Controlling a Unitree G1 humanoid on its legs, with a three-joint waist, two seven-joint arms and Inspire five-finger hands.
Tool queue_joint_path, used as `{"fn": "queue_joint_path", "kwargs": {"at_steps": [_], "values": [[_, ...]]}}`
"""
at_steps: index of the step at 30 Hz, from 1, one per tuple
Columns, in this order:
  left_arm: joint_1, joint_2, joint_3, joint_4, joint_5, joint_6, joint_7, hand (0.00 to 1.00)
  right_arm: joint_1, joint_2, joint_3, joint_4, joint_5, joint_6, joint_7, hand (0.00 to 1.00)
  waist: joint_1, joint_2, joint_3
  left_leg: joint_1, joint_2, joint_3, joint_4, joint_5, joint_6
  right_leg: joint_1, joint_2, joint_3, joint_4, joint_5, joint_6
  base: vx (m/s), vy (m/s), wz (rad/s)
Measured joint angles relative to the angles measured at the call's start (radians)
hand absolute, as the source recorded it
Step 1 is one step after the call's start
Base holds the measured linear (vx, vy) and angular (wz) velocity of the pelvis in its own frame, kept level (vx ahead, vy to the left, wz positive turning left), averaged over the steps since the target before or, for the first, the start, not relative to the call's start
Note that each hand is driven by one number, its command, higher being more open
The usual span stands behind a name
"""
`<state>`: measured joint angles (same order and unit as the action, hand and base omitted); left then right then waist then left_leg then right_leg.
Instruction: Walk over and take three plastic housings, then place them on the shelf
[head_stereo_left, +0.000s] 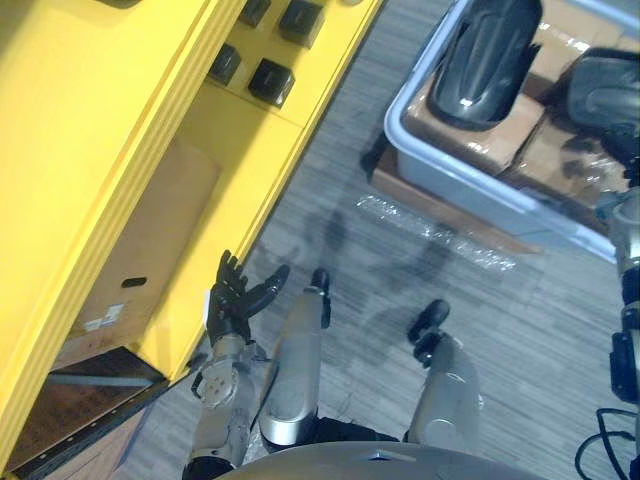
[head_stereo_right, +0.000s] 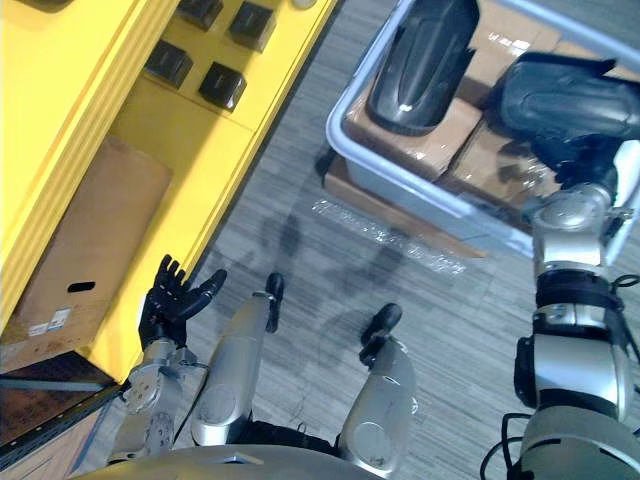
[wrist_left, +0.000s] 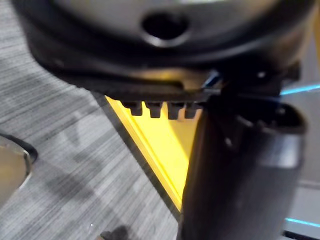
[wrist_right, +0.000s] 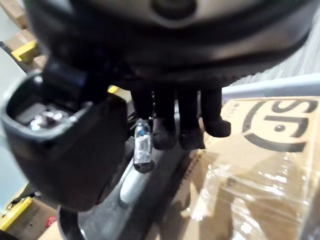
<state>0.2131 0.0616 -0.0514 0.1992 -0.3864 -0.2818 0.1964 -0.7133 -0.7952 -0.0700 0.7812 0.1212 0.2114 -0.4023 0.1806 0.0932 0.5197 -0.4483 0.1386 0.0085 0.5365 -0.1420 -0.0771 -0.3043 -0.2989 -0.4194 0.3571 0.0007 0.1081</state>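
Plastic housings lie in grey bin; right hand closed over one, left hand spread, empty.

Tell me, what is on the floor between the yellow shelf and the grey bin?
Mostly bare grey floor, in the left eye view. A clear plastic strip lies close by the grey bin, away from the yellow shelf.
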Motion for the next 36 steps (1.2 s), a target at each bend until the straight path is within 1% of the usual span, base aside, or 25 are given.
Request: {"fn": "queue_joint_path", "kwargs": {"at_steps": [3, 4, 5, 7, 8, 11, 13, 14, 15, 16, 18, 19, 20, 21, 23, 25, 26, 27, 28, 29, 30, 31, 33, 34, 36], "values": [[0.021, 0.029, -0.011, -0.007, 0.005, 0.001, -0.016, 1.00, 0.001, 0.019, -0.015, -0.001, -0.041, -0.005, 0.000, 0.00, -0.009, -0.031, -0.001, 0.079, 0.007, 0.000, -0.074, 0.023, -0.011, 0.070, 0.021, -0.013, -0.057, 0.008, -0.003, 0.07, -0.058, 0.02], [0.027, 0.033, -0.013, -0.007, 0.006, 0.002, -0.020, 1.00, 0.001, 0.019, -0.019, -0.002, -0.041, -0.005, 0.000, 0.00, -0.012, -0.033, -0.001, 0.089, 0.007, 0.000, -0.086, 0.027, -0.014, 0.080, 0.024, -0.015, -0.066, 0.009, -0.002, 0.07, -0.054, 0.03], [0.043, 0.039, -0.013, -0.007, 0.021, 0.004, -0.024, 1.00, 0.001, 0.019, -0.020, -0.001, -0.062, -0.005, 0.000, 0.00, -0.016, -0.042, -0.003, 0.114, 0.006, 0.000, -0.118, 0.040, -0.016, 0.096, 0.028, -0.016, -0.083, 0.013, -0.004, 0.03, -0.031, 0.02], [0.063, 0.049, -0.016, -0.007, 0.044, 0.004, -0.026, 1.00, 0.001, 0.019, -0.020, -0.001, -0.075, -0.005, -0.002, 0.00, -0.020, -0.045, -0.003, 0.136, 0.003, 0.001, -0.146, 0.050, -0.019, 0.115, 0.037, -0.017, -0.105, 0.019, -0.006, 0.03, -0.022, -0.01], [0.072, 0.061, -0.025, -0.006, 0.044, 0.005, -0.025, 1.00, 0.001, 0.019, -0.020, 0.001, -0.075, -0.004, -0.003, 1.00, -0.021, -0.045, -0.003, 0.149, 0.003, 0.002, -0.159, 0.055, -0.021, 0.123, 0.041, -0.017, -0.115, 0.021, -0.007, 0.00, 0.000, 0.00], [0.095, 0.074, -0.033, -0.007, 0.068, 0.005, -0.025, 1.00, 0.001, 0.019, -0.020, 0.001, -0.074, -0.005, -0.014, 1.00, -0.024, -0.045, -0.003, 0.184, -0.002, 0.003, -0.214, 0.081, -0.023, 0.148, 0.046, -0.023, -0.146, 0.030, -0.008, 0.01, -0.016, 0.02], [0.105, 0.075, -0.034, -0.007, 0.084, 0.003, -0.025, 1.00, 0.011, 0.022, -0.023, -0.004, -0.068, -0.020, -0.040, 1.00, -0.027, -0.045, -0.004, 0.207, -0.006, 0.004, -0.247, 0.095, -0.024, 0.161, 0.046, -0.026, -0.160, 0.034, -0.007, 0.01, -0.019, 0.05], [0.111, 0.076, -0.042, -0.009, 0.084, 0.001, -0.025, 1.00, 0.047, 0.046, -0.053, -0.037, -0.042, -0.049, -0.070, 1.00, -0.027, -0.046, -0.008, 0.223, -0.007, 0.006, -0.268, 0.102, -0.025, 0.177, 0.048, -0.030, -0.174, 0.037, -0.005, 0.01, -0.014, 0.06], [0.115, 0.077, -0.045, -0.012, 0.084, 0.000, -0.025, 1.00, 0.074, 0.066, -0.075, -0.066, -0.022, -0.064, -0.088, 1.00, -0.027, -0.049, -0.011, 0.231, -0.007, 0.006, -0.277, 0.105, -0.026, 0.185, 0.050, -0.033, -0.181, 0.037, -0.005, 0.06, -0.027, 0.06], [0.132, 0.079, -0.052, -0.024, 0.086, -0.001, -0.034, 1.00, 0.175, 0.161, -0.128, -0.161, 0.029, -0.139, -0.134, 1.00, -0.030, -0.064, -0.056, 0.240, -0.007, 0.009, -0.307, 0.112, -0.027, 0.190, 0.056, -0.037, -0.207, 0.042, -0.002, 0.08, -0.022, 0.01], [0.150, 0.078, -0.050, -0.060, 0.085, -0.001, -0.050, 1.00, 0.263, 0.233, -0.148, -0.252, 0.052, -0.208, -0.151, 1.00, -0.037, -0.074, -0.079, 0.257, -0.008, 0.013, -0.324, 0.114, -0.028, 0.204, 0.059, -0.038, -0.224, 0.043, -0.001, 0.10, -0.016, -0.02], [0.168, 0.070, -0.044, -0.114, 0.084, -0.002, -0.064, 1.00, 0.367, 0.309, -0.157, -0.361, 0.053, -0.279, -0.157, 1.00, -0.048, -0.083, -0.103, 0.279, -0.010, 0.018, -0.342, 0.113, -0.029, 0.221, 0.060, -0.038, -0.241, 0.045, 0.002, 0.13, -0.003, -0.09], [0.189, 0.059, -0.030, -0.171, 0.084, -0.006, -0.085, 1.00, 0.477, 0.388, -0.156, -0.466, 0.051, -0.357, -0.156, 1.00, -0.057, -0.093, -0.141, 0.288, -0.011, 0.030, -0.356, 0.110, -0.030, 0.223, 0.060, -0.035, -0.253, 0.046, 0.004, 0.13, 0.003, -0.13], [0.192, 0.051, -0.023, -0.198, 0.084, -0.010, -0.095, 1.00, 0.530, 0.422, -0.156, -0.515, 0.049, -0.392, -0.155, 1.00, -0.061, -0.096, -0.158, 0.290, -0.011, 0.035, -0.360, 0.107, -0.030, 0.223, 0.061, -0.032, -0.258, 0.047, 0.006, 0.14, 0.015, -0.24], [0.173, 0.023, 0.020, -0.278, 0.084, -0.042, -0.120, 1.00, 0.690, 0.542, -0.156, -0.627, 0.050, -0.510, -0.115, 1.00, -0.090, -0.110, -0.193, 0.330, -0.011, 0.068, -0.367, 0.090, -0.030, 0.243, 0.061, -0.002, -0.274, 0.050, 0.010, 0.12, 0.026, -0.36], [0.168, 0.013, 0.036, -0.310, 0.084, -0.064, -0.131, 1.00, 0.785, 0.600, -0.156, -0.668, 0.057, -0.566, -0.049, 1.00, -0.110, -0.118, -0.225, 0.351, -0.011, 0.091, -0.367, 0.074, -0.028, 0.251, 0.061, 0.018, -0.282, 0.052, 0.013, 0.09, 0.038, -0.40], [0.168, 0.015, 0.037, -0.330, 0.084, -0.080, -0.137, 1.00, 0.867, 0.637, -0.153, -0.703, 0.069, -0.598, -0.004, 1.00, -0.129, -0.123, -0.246, 0.367, -0.011, 0.110, -0.366, 0.060, -0.028, 0.259, 0.063, 0.039, -0.295, 0.056, 0.017, 0.10, 0.051, -0.55], [0.164, 0.014, 0.035, -0.341, 0.084, -0.090, -0.140, 1.00, 0.940, 0.672, -0.152, -0.731, 0.093, -0.619, 0.035, 1.00, -0.144, -0.128, -0.267, 0.381, -0.010, 0.134, -0.365, 0.049, -0.028, 0.260, 0.065, 0.059, -0.305, 0.061, 0.019, 0.08, 0.043, -0.53], [0.156, 0.015, 0.034, -0.345, 0.084, -0.090, -0.140, 1.00, 0.968, 0.687, -0.152, -0.741, 0.100, -0.626, 0.050, 1.00, -0.150, -0.131, -0.274, 0.388, -0.010, 0.146, -0.365, 0.043, -0.028, 0.262, 0.066, 0.069, -0.310, 0.064, 0.019, 0.06, 0.042, -0.53], [0.144, 0.015, 0.027, -0.346, 0.083, -0.090, -0.142, 1.00, 1.018, 0.714, -0.147, -0.753, 0.124, -0.636, 0.069, 1.00, -0.166, -0.135, -0.286, 0.399, -0.009, 0.164, -0.363, 0.033, -0.027, 0.263, 0.066, 0.086, -0.313, 0.065, 0.020, 0.04, 0.041, -0.46], [0.130, 0.015, 0.020, -0.347, 0.080, -0.090, -0.155, 1.00, 1.055, 0.733, -0.141, -0.754, 0.124, -0.641, 0.070, 1.00, -0.180, -0.139, -0.290, 0.416, -0.009, 0.182, -0.364, 0.027, -0.027, 0.267, 0.066, 0.101, -0.314, 0.066, 0.021, 0.03, 0.039, -0.41], [0.124, 0.015, 0.016, -0.347, 0.073, -0.091, -0.171, 1.00, 1.071, 0.737, -0.133, -0.754, 0.133, -0.641, 0.070, 1.00, -0.187, -0.140, -0.291, 0.424, -0.009, 0.188, -0.364, 0.024, -0.027, 0.271, 0.067, 0.107, -0.316, 0.067, 0.021, 0.02, 0.033, -0.36], [0.107, 0.017, -0.019, -0.347, 0.074, -0.106, -0.212, 1.00, 1.129, 0.752, -0.112, -0.754, 0.200, -0.641, 0.086, 1.00, -0.203, -0.136, -0.313, 0.435, -0.008, 0.216, -0.362, 0.011, -0.026, 0.268, 0.070, 0.134, -0.328, 0.074, 0.023, 0.03, 0.031, -0.33], [0.108, 0.017, -0.026, -0.349, 0.074, -0.112, -0.217, 1.00, 1.136, 0.758, -0.112, -0.753, 0.215, -0.640, 0.093, 1.00, -0.209, -0.134, -0.314, 0.441, -0.008, 0.222, -0.362, 0.009, -0.027, 0.269, 0.070, 0.139, -0.328, 0.074, 0.024, 0.04, 0.032, -0.34], [0.107, 0.018, -0.044, -0.356, 0.072, -0.114, -0.223, 1.00, 1.161, 0.767, -0.112, -0.751, 0.264, -0.641, 0.116, 1.00, -0.215, -0.121, -0.323, 0.459, -0.006, 0.248, -0.363, 0.001, -0.027, 0.268, 0.072, 0.162, -0.328, 0.075, 0.025, 0.02, 0.019, -0.34]]}}
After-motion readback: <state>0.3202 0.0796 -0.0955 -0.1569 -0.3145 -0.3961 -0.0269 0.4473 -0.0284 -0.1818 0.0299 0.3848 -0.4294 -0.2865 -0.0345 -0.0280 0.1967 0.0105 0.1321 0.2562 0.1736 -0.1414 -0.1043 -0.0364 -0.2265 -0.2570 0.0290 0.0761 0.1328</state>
